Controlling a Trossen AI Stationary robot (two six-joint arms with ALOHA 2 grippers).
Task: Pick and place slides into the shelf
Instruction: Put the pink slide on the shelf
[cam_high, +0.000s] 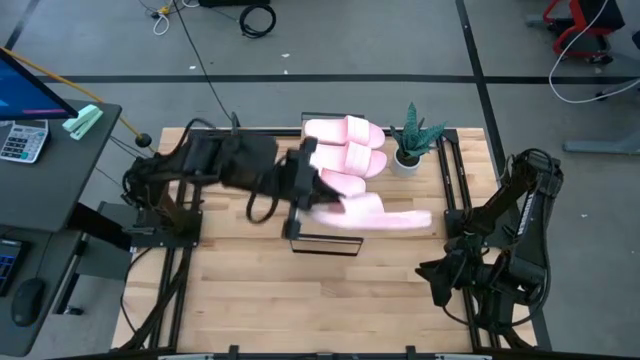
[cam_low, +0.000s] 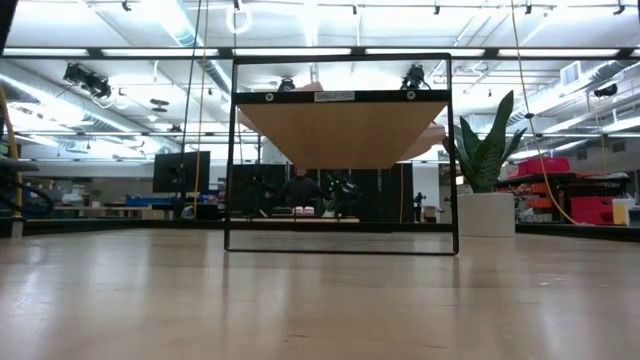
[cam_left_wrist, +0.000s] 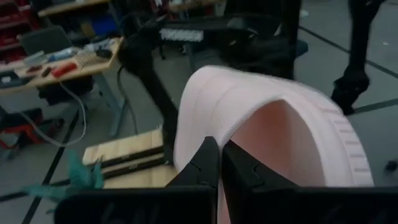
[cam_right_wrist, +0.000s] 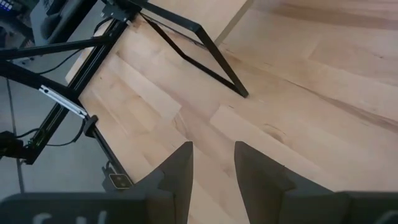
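Three pale pink slides lie side by side on the far part of the shelf, a light board on a black frame standing mid-table. My left gripper reaches in from the table's left over the shelf and is shut on the fourth slide, which points toward the table's right. The left wrist view shows this slide large in the middle and right of the picture. In the low view the shelf is seen from underneath. My right gripper waits open above the table's right near part. My left gripper pinches the fourth slide between its two fingers on a curved pale band at the slide's edge. It comes level from the table's left. The slide juts out beyond the fingertips over the shelf's near part. Whether it touches the board cannot be told.
A small potted plant stands just right of the shelf's far end, also seen in the low view. Black rails run along the table's sides. Bare tabletop lies near the front edge.
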